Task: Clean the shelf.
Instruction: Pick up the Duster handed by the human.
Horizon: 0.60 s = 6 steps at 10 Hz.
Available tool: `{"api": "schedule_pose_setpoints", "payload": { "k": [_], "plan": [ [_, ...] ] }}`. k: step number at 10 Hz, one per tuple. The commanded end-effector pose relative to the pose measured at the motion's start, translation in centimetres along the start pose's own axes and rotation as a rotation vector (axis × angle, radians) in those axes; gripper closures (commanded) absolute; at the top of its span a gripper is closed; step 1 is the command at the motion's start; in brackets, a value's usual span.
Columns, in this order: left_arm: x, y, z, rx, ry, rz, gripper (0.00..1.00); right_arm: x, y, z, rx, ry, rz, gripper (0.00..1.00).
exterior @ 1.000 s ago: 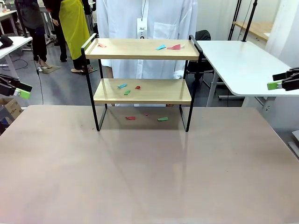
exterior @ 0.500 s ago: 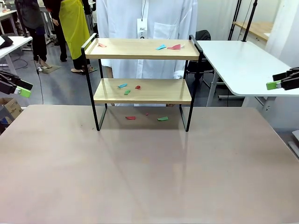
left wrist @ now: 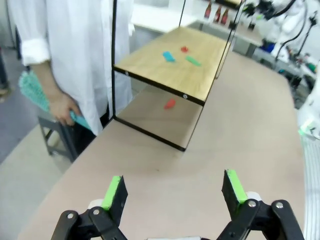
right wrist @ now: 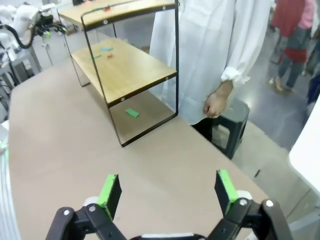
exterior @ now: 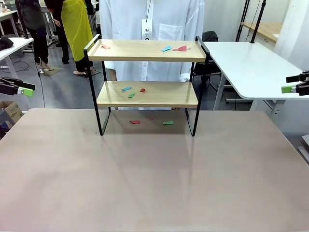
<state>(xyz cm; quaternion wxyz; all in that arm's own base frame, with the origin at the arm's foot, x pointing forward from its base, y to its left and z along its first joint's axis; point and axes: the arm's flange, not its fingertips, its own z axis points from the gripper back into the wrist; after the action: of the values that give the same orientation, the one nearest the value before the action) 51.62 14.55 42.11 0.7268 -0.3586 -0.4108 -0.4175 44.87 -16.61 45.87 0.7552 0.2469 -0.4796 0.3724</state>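
The shelf (exterior: 159, 96) stands in the upper middle of the front view, at the far side of the worktop (exterior: 154, 183), with a person in a white coat (exterior: 149, 19) close behind it. Paper bits litter it: a red scrap (exterior: 180, 48) among those on the top board, a blue scrap (exterior: 126, 89) among those on the lower board, and a green scrap (exterior: 168, 123) on the worktop underneath. The left jaws at the left edge and the right jaws at the right edge both stand wide apart and empty, well away from the shelf, so the work looks barely begun. It would be best to start on the top board, so anything knocked off lands where cleaning comes later. The scraps lie flat and would be hard to pinch, so push them toward the open front edge, not into the raised side rails. The frame looks light, so steady it with the other arm. In the left of the left wrist view, the person's hand (left wrist: 62, 107) holds a teal brush-like thing (left wrist: 32, 89); leave it room.
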Motion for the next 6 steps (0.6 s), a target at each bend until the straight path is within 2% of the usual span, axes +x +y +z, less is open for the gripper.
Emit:
{"api": "schedule_pose_setpoints", "payload": {
  "k": [1, 6],
  "plan": [
    [0.1, 2.4, 0.3, -0.059, -0.070, -0.068, 0.00, -1.2, -4.3, -0.8, 0.014, -0.064, 0.032, 0.00],
    [-1.0, 4.0, 1.1, -0.048, -0.149, -0.137, 0.00, -2.9, -7.6, 0.6, -0.002, -0.187, 0.006, 0.00]
  ]
}}
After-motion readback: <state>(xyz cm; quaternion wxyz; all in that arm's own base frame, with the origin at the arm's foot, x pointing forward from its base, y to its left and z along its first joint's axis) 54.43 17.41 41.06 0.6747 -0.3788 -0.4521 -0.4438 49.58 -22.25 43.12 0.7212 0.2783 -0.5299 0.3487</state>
